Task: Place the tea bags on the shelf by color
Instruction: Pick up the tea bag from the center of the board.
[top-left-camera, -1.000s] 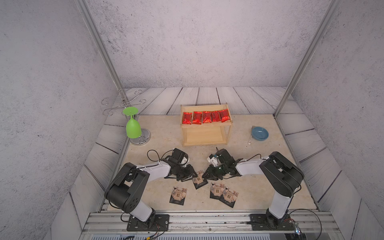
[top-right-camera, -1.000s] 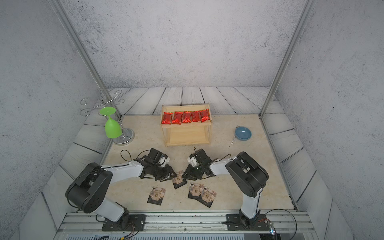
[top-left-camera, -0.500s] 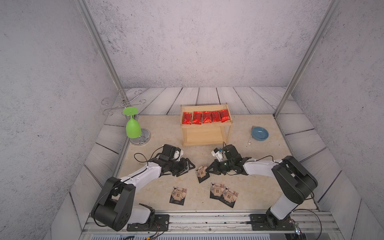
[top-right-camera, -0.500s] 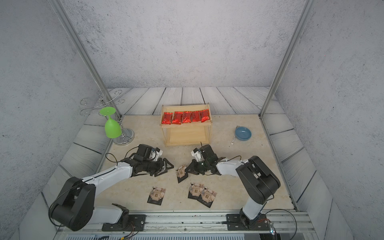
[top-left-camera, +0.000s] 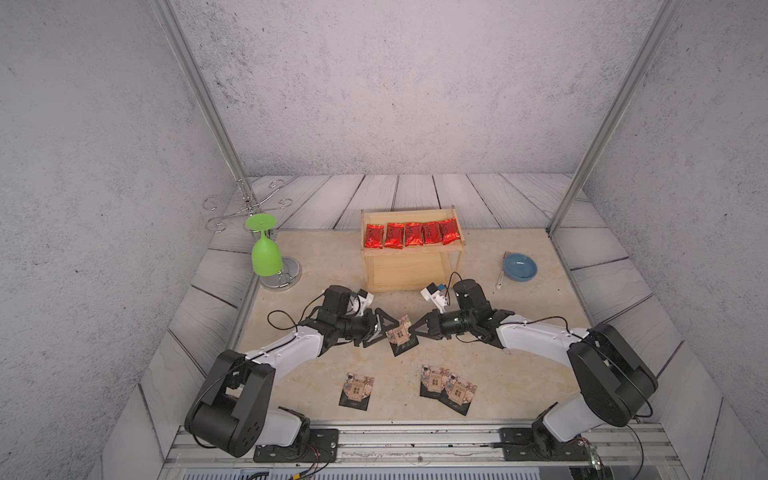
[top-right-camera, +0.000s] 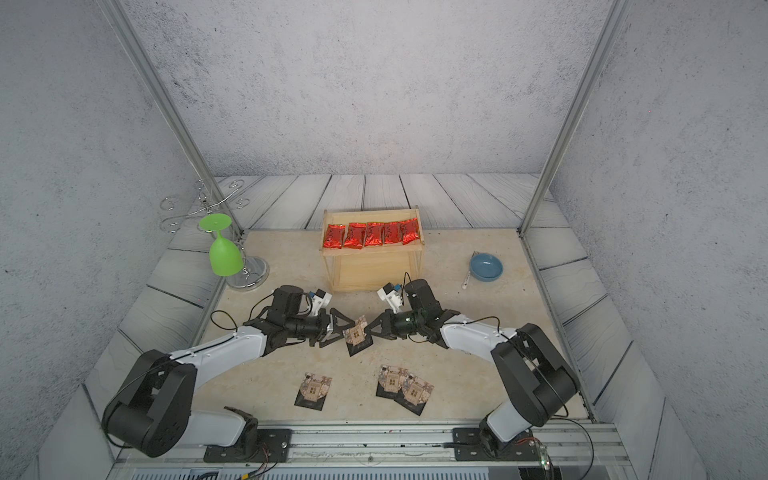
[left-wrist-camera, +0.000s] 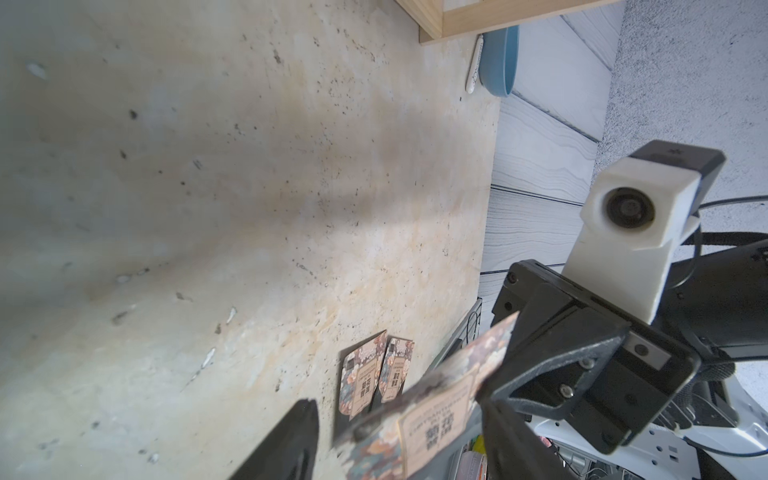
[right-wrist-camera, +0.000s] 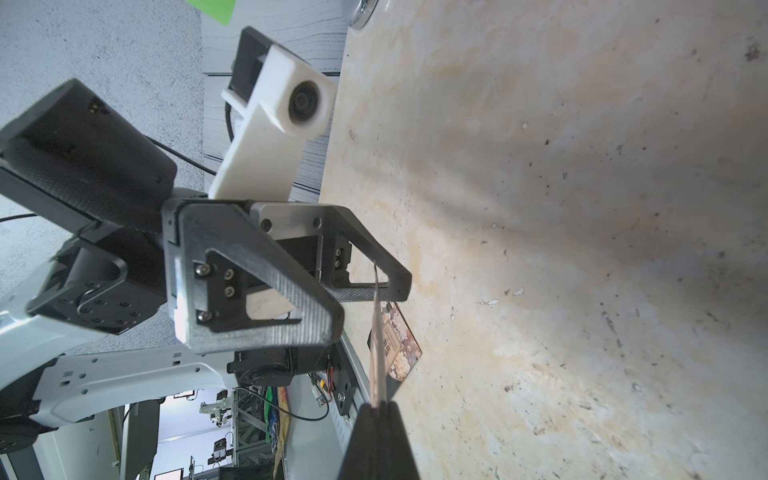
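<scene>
Grey textured walls (top-left-camera: 374, 104) enclose a speckled beige tabletop (top-left-camera: 324, 266) — plank-bordered.

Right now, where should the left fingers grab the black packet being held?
Its free edge, opposite where the right fingers pinch, coming from the robot's left. The black packet is thin and flat, so the open left fingers should probably press its two faces.

Left arm (top-left-camera: 286, 349) and right arm (top-left-camera: 536, 336) match: white shell links between bulky black joint housings, black base plates bolted to the aluminium rail (top-left-camera: 415, 440). Thin black cables (top-left-camera: 269, 321) trail alongside. Farthest from the rail: black textured triangular fingers (right-wrist-camera: 282, 280), silver screws (right-wrist-camera: 200, 269), white moulded camera mounts (left-wrist-camera: 623, 249)
</scene>
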